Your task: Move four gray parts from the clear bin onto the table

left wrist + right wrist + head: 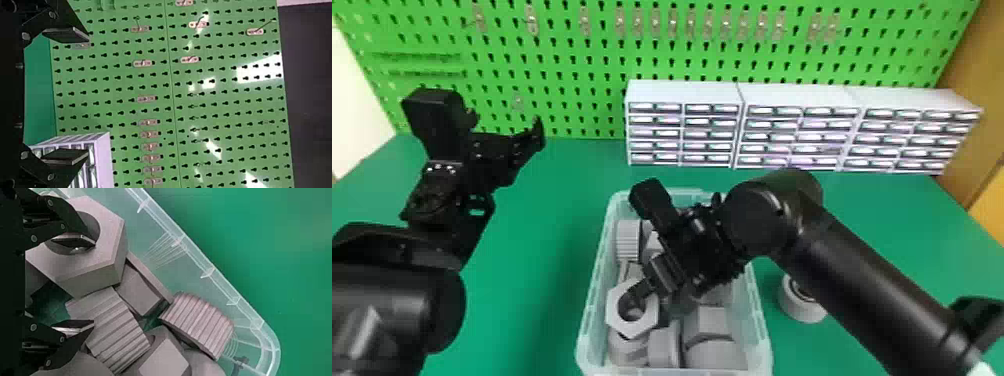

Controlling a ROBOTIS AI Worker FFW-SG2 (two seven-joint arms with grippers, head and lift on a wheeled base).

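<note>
The right gripper (94, 284) is down inside the bin with its two fingers wide apart; neither is seen clamped on anything. Nearest, the hexagonal gray part (107, 231) lies tilted at one finger, which is over or in its central hole; the exact depth cannot be told. Beside the other finger lies a ribbed gray part (117, 329). The step in hand is judged to be the grasp of the hexagonal part by its wall: one finger should sit well down the hole and the other flat against an outer side, clear of the ribbed part, before closing. Since the part leans, a slow, straight lift should keep it from swinging or catching its neighbours. Just past the fingertips lies a second ribbed part (199, 323), and around all of them stands the clear bin (594, 310), whose rim the load must clear. Outside the bin, on the gripper's right, a round gray part (802, 311) rests on the table (882, 210), suggesting three remain to be moved. Farther off, to its left, the left gripper (89, 97) waits empty, fingers spread, before the pegboard (557, 50).
</note>
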